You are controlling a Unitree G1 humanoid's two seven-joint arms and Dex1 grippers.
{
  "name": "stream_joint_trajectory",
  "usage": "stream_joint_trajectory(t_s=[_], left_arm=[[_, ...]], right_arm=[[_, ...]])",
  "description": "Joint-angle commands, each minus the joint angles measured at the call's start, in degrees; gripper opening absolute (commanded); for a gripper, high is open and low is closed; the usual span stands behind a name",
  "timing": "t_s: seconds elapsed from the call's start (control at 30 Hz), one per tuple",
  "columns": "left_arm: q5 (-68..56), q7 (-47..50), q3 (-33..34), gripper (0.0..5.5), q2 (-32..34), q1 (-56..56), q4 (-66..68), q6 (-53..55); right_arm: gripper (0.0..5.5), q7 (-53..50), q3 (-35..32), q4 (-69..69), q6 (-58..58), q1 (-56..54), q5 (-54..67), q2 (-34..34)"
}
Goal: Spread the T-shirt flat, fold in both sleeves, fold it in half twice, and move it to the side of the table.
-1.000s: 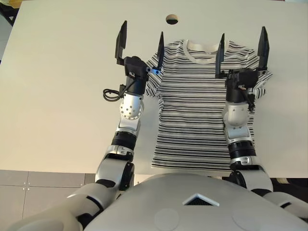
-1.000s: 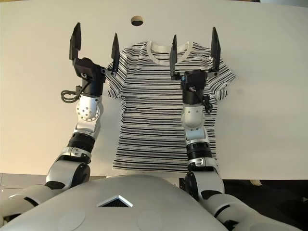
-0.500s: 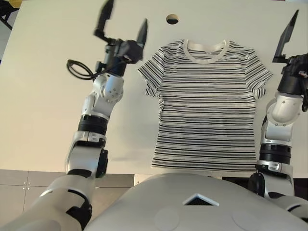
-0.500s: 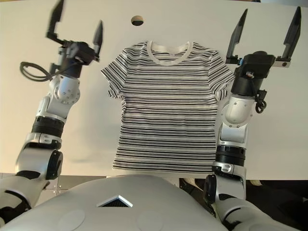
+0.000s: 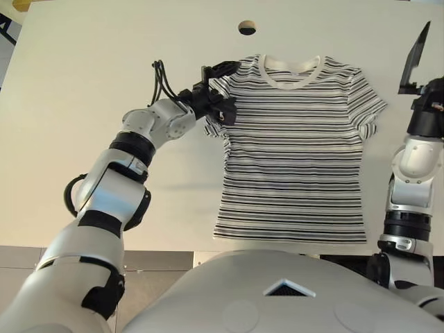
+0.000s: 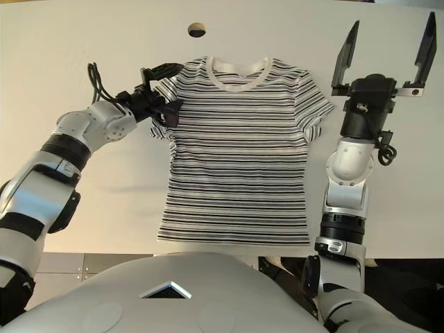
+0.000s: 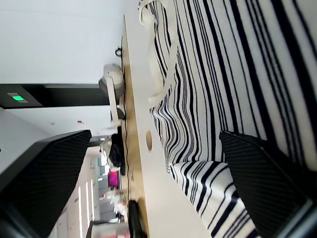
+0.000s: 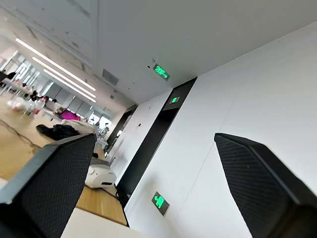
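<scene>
- The counter (image 5: 83, 83) carries the shirt (image 5: 291, 139), which lies spread flat with its collar away from the robot and both sleeves out. By that lie I judge the spreading done and the sleeve folds still to come.
- The left arm (image 5: 132, 149) is bent across, low and almost level, so it meets the shirt's left edge from the side. That suits sliding a finger under cloth.
- The right arm (image 6: 350, 180) stands upright just beside the shirt's right sleeve, likely parked there to keep off the cloth.
- The right tool (image 6: 393, 21) points up at a slant, above and beside the shirt, with its fingers spread wide and nothing between them.
- The left tool (image 5: 223, 91) is at the shirt's left sleeve (image 7: 198, 183), its fingers apart on either side of the sleeve and not yet pinching it.
- A hole (image 5: 247, 28) sits just beyond the shirt's left shoulder.
</scene>
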Motion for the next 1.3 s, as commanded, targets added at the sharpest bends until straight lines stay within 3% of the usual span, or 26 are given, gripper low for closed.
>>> stream_joint_trajectory(t_s=[0.03, 0.27, 0.5, 0.67, 0.93, 1.2, 1.3], left_arm=[[-1.06, -1.46, -0.84, 4.82, 4.93, 6.98, -4.09, -0.23], [-5.06, 0.11, 0.83, 4.82, 7.27, 11.11, -13.23, -0.16], [-4.93, 20.86, 10.25, 4.82, 8.25, 7.49, -15.23, 8.27], [-2.90, 25.46, 11.43, 4.82, 10.94, 7.26, -14.45, 13.86], [-7.66, 8.49, 11.91, 4.82, 18.66, 23.07, -24.42, 14.97], [0.51, 1.55, 1.91, 4.82, 15.07, 11.31, -7.22, 14.36], [1.87, 0.70, -1.94, 4.82, 14.17, 9.84, -5.32, 9.23]], right_arm=[[4.41, 0.37, 0.65, -0.46, 0.73, 0.14, -0.99, -1.16], [4.41, 0.03, 2.75, 0.00, 0.90, -0.89, -2.49, -1.35], [4.41, 0.20, 5.21, 1.46, 0.37, -1.14, -3.93, -2.02], [4.41, 2.68, 8.38, 0.30, -0.53, -0.82, -5.53, -3.54], [4.41, 5.06, 10.52, -1.70, -0.46, -1.25, -5.69, -4.81], [4.41, 4.13, 10.77, -1.79, -0.29, -0.89, -6.57, -4.48], [4.41, 4.11, 11.04, -2.06, -0.12, -0.55, -6.75, -4.25]])
